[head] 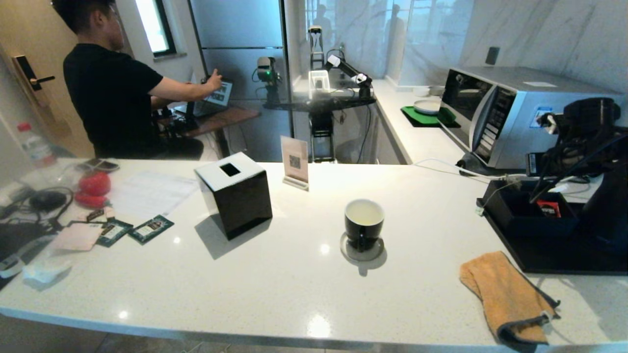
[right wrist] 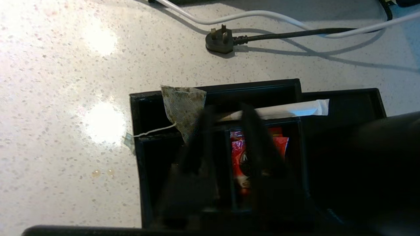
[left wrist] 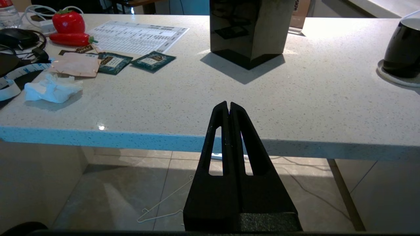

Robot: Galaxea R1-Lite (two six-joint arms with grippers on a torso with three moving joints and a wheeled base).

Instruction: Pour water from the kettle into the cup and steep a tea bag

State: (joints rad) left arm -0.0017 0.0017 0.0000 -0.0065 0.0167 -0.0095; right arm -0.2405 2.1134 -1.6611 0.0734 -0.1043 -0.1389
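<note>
Right wrist view: the right gripper (right wrist: pixel 226 111) hangs over a black compartment tray (right wrist: pixel 141 170), its 2 fingers parted by a narrow gap and holding nothing.
Tea bag: the tea bag (right wrist: pixel 182 106) leans on the tray's rim just beside one finger; whether they touch I cannot tell. Its pale string (right wrist: pixel 154 131) runs over the rim to a small tag.
Other tray contents: a red packet (right wrist: pixel 241 157) shows between the fingers, a white paper stick (right wrist: pixel 295 108) lies across a divider.
Cup: the cup (head: pixel 363 223) stands on a round grey coaster (head: pixel 363 252) mid-counter, well apart from the tray, with pale liquid inside.
Left gripper: the left gripper (left wrist: pixel 228 104) is pressed closed, empty, just off the counter edge (left wrist: pixel 131 139).
Hidden: the kettle cannot be made out; the right arm (head: pixel 584 142) blocks that corner in the head view.
Cut off: an orange cloth (head: pixel 505 294) lies near the front edge.
</note>
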